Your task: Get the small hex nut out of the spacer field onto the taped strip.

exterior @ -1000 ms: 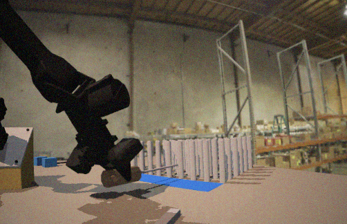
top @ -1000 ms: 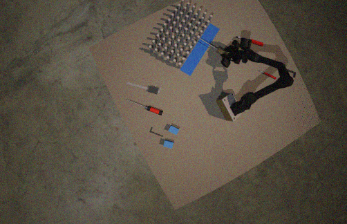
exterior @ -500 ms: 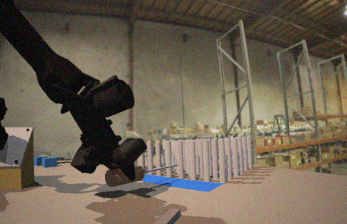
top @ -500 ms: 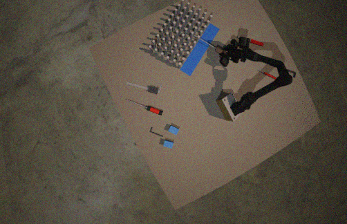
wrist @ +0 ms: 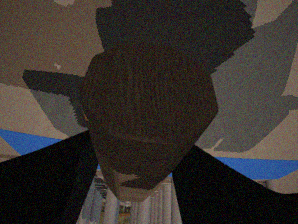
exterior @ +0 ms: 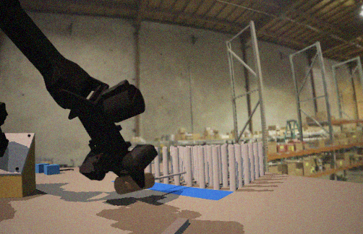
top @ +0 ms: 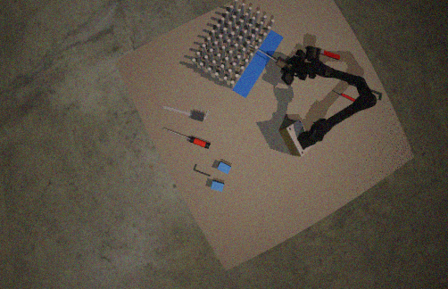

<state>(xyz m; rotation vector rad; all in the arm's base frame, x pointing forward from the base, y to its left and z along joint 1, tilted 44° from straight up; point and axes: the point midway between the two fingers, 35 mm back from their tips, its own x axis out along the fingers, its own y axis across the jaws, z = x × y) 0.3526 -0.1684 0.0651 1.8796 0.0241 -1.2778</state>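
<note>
My gripper [top: 285, 63] [exterior: 135, 183] [wrist: 138, 139] is shut on the brown handle [exterior: 124, 183] [wrist: 150, 100] of a tool and holds it low, in front of the blue taped strip [top: 247, 85] [exterior: 207, 193] [wrist: 240, 165]. The tool's thin metal shaft [top: 266, 54] [exterior: 168, 176] crosses above the strip, and its far end is at the front rows of the spacers [exterior: 233, 173] [wrist: 111, 210]. Whether it touches any spacer cannot be told. The visible spacers stand upright in a dense field. The hex nut cannot be made out in any view.
A red-black screwdriver [top: 200, 142], a pale-bladed tool [top: 197, 115], a hex key [top: 203, 170] and blue blocks [top: 224, 167] [top: 217, 185] lie left of the arm's base block [top: 293, 138] [exterior: 24, 180]. A red handle [top: 331, 54] and a thin red-handled tool [top: 348, 96] lie near the arm.
</note>
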